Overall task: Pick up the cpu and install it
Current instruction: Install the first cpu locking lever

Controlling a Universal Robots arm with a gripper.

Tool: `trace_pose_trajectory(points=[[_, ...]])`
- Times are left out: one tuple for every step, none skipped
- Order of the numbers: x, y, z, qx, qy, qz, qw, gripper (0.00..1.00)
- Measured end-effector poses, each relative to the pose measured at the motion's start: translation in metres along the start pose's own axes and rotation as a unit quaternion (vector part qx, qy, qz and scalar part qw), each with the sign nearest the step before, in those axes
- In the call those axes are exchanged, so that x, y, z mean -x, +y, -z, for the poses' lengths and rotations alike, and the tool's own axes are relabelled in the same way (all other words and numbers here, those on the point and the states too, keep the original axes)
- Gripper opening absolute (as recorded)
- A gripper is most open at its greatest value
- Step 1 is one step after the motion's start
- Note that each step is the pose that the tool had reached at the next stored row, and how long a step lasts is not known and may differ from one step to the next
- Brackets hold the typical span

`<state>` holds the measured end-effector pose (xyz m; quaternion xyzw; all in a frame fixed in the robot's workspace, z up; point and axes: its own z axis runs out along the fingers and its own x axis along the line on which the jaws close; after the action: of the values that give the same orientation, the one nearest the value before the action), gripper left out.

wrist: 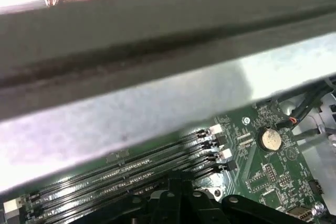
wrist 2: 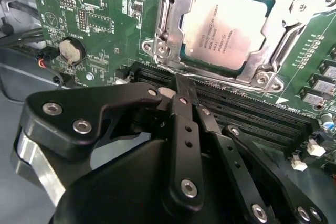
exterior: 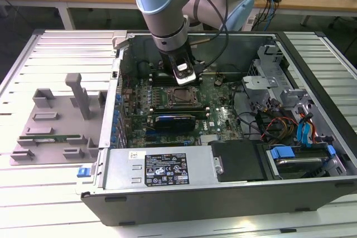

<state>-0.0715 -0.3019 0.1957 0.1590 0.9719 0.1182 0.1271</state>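
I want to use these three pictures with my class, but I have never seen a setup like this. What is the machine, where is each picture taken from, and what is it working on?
The machine is a robot arm reaching into an open computer case lying on a slatted table. The exterior view looks at the whole scene from off the arm; both wrist views come from cameras riding near the arm's end. In the second wrist view the black claw hangs just over the long memory slots, its fingers together and holding nothing. Beside them the cpu, a silvery square chip, already sits in its metal socket frame on the green motherboard.
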Motion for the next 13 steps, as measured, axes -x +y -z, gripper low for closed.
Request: trace_pose_trajectory(points=[[0.0004,-0.0006,0.0005,0.0000,0.0000,0.000,1.0000,0.11],[0.0006,-0.0011,0.0008,-0.0001,0.0000,0.000,1.0000,0.11],[0.0009,-0.0016,0.0012,-0.0001,0.0000,0.000,1.0000,0.11],[0.0012,-0.0026,0.0015,-0.0001,0.0000,0.000,1.0000,0.11],[0.0012,-0.0028,0.0014,0.0000,-0.0002,0.000,1.0000,0.11],[0.0011,-0.0031,0.0007,0.0002,-0.0007,0.000,1.0000,0.11],[0.0009,-0.0037,-0.0005,0.0005,-0.0020,0.001,1.0000,0.11],[0.0008,-0.0040,-0.0013,0.0010,-0.0029,0.001,1.0000,0.11],[0.0007,-0.0043,-0.0020,0.0013,-0.0037,0.001,1.0000,0.11],[0.0007,-0.0045,-0.0022,0.0015,-0.0042,0.001,1.0000,0.11],[0.0006,-0.0048,-0.0025,0.0020,-0.0053,0.001,1.0000,0.11],[0.0007,-0.0052,-0.0025,0.0023,-0.0057,0.001,1.0000,0.11],[0.0009,-0.0056,-0.0025,0.0028,-0.0061,0.001,1.0000,0.11]])
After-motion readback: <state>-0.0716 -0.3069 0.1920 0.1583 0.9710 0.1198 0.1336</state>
